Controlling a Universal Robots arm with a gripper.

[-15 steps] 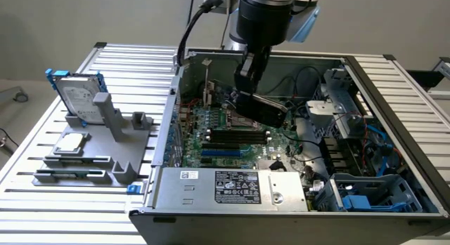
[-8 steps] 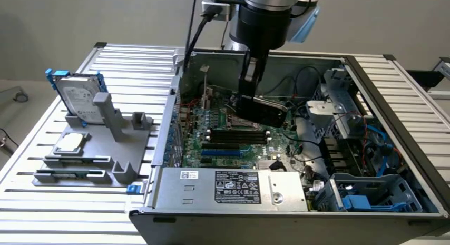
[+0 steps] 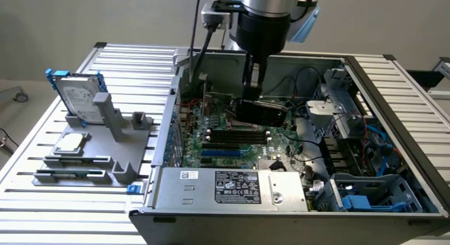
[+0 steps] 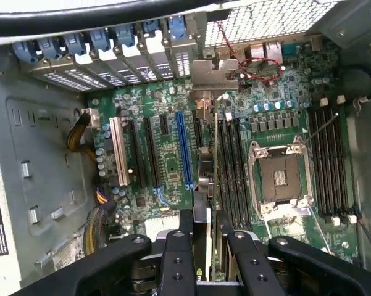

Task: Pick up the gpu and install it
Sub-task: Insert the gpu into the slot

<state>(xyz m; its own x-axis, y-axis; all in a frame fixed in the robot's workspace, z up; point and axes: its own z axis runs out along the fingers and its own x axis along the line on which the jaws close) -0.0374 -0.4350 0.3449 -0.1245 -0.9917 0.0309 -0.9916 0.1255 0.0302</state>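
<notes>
The gpu (image 3: 262,113), a flat card with a black cover, hangs tilted just above the motherboard (image 3: 232,142) inside the open computer case. My gripper (image 3: 251,95) comes down from above and is opening around the card's upper edge. In the wrist view the gpu (image 4: 204,179) is seen edge-on between the two black fingers (image 4: 178,246), its metal end bracket (image 4: 215,73) toward the case's rear slot openings. It hovers over the board between the long blue slot (image 4: 184,148) and the black memory slots (image 4: 228,166). I cannot tell whether it touches a slot.
A silver hard drive with blue rails (image 3: 79,97) and a square silver chip (image 3: 70,143) rest on a grey fixture at the exterior view's left. The power supply (image 3: 225,187) fills the case's near side. The empty CPU socket (image 4: 278,176), cables and case walls crowd the card.
</notes>
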